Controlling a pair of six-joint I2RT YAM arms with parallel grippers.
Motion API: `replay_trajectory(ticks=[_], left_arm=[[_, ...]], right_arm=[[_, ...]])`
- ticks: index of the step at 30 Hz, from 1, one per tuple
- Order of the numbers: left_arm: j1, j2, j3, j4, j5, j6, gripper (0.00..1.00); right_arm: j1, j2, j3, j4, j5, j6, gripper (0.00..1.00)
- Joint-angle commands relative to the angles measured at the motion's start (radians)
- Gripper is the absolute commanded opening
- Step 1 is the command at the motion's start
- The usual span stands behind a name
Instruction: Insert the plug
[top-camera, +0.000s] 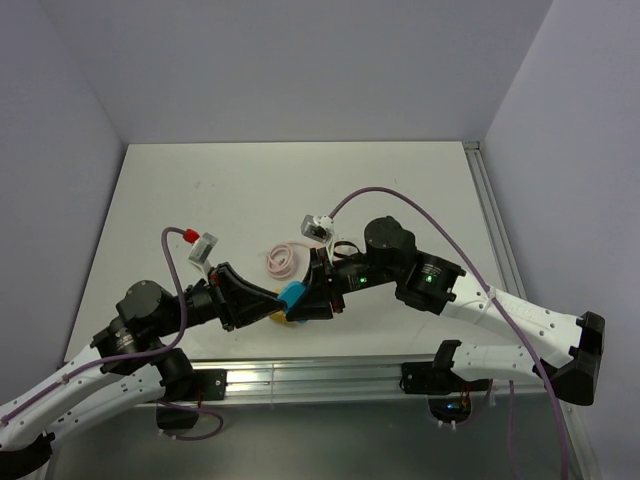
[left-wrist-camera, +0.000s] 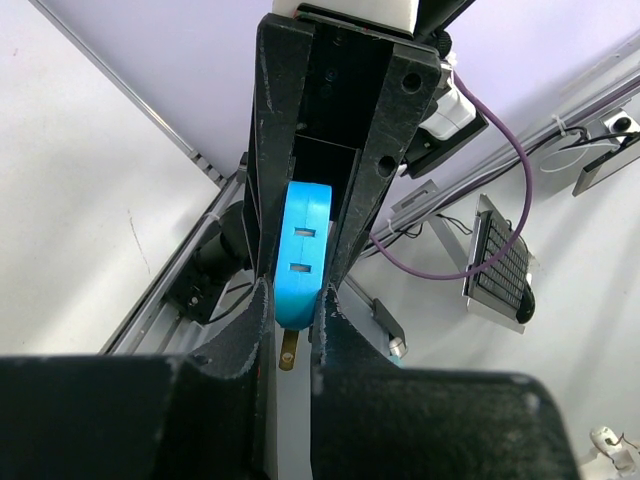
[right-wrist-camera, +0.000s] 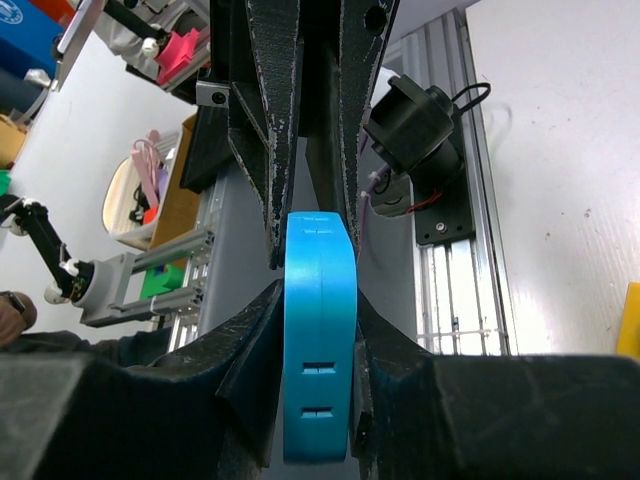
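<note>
Both grippers meet over the table's front edge on one blue plug. In the left wrist view the blue plug shows two slots in its narrow edge and a brass prong below it. My left gripper is shut on its near end, and the right arm's fingers clamp it from above. In the right wrist view my right gripper is shut on the flat sides of the blue plug, with the left arm's fingers on its far end. No socket is visible.
A yellow piece lies just under the grippers near the front rail. A pink coiled cable lies behind them. The right arm's white wrist camera on a purple cable sits further back. The left arm's grey wrist camera with a red cable plug is at the left.
</note>
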Motion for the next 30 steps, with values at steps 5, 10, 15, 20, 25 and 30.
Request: replay_trajectory(ticks=[5,10,15,20,25,30], left_arm=[[0.004,-0.002,-0.012,-0.017,0.017,0.003,0.0],[0.004,-0.008,-0.014,-0.024,0.013,0.002,0.0],[0.004,-0.004,-0.011,-0.018,0.013,0.003,0.0],[0.004,0.009,-0.005,-0.014,0.011,0.008,0.0],[0.004,0.015,0.002,-0.015,0.009,0.012,0.0],[0.004,0.006,0.012,-0.04,-0.006,0.017,0.07]], right_arm=[[-0.013,-0.018,0.051,0.075,-0.011,-0.001,0.38],[-0.015,-0.016,0.056,0.072,-0.006,-0.005,0.38],[-0.015,-0.004,0.051,0.088,-0.047,0.005,0.22],[-0.016,0.007,0.047,0.089,-0.067,0.002,0.37],[-0.013,0.017,0.051,0.071,-0.092,-0.014,0.25],[-0.013,0.02,0.05,0.055,-0.069,-0.015,0.0]])
